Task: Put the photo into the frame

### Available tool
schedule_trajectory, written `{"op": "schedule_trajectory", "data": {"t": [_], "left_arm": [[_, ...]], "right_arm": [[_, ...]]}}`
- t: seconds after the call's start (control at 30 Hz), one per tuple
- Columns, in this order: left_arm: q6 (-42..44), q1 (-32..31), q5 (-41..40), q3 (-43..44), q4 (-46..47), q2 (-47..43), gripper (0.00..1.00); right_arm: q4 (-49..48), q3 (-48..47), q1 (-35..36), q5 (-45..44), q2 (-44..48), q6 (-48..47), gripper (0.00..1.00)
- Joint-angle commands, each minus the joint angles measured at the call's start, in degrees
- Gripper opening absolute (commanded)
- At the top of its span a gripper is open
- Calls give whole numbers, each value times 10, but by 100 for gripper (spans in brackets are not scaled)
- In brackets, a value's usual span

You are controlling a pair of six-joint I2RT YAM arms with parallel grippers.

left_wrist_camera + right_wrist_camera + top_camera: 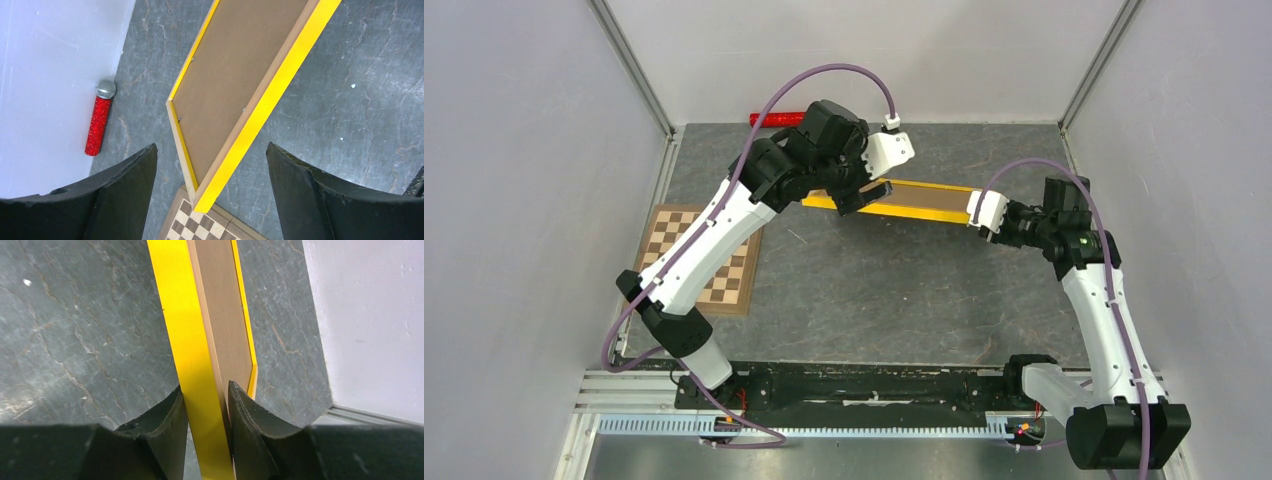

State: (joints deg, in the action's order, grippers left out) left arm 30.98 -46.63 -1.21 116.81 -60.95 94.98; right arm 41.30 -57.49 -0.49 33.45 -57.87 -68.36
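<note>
The yellow-orange frame [921,204] stands tilted on its long edge above the back of the table, with a plain brown backing board [235,75] filling it. My right gripper [980,213] is shut on the frame's long front rail [180,315], near its right end, with one finger on each face. My left gripper [864,196] is open at the frame's left end. In the left wrist view the frame's corner [207,192] lies between the spread fingers [132,175] without touching either. The photo is not in view.
A brown-and-cream chessboard [709,262] lies on the left of the table, under the left arm, and shows in the left wrist view [200,227]. A red glitter microphone [774,119] lies against the back wall [97,120]. White walls close in three sides.
</note>
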Motion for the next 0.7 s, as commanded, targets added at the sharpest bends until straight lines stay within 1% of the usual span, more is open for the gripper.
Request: {"op": "schedule_trajectory", "data": {"t": [0.0, 0.3, 0.67], "left_arm": [[46, -2, 5, 5, 26, -9, 86], [60, -2, -15, 15, 38, -12, 87], [102, -2, -25, 8, 73, -6, 90]], "right_arm": [[42, -60, 0, 55, -5, 65, 0], [75, -125, 0, 75, -20, 125, 0], [108, -142, 0, 82, -21, 122, 0]]}}
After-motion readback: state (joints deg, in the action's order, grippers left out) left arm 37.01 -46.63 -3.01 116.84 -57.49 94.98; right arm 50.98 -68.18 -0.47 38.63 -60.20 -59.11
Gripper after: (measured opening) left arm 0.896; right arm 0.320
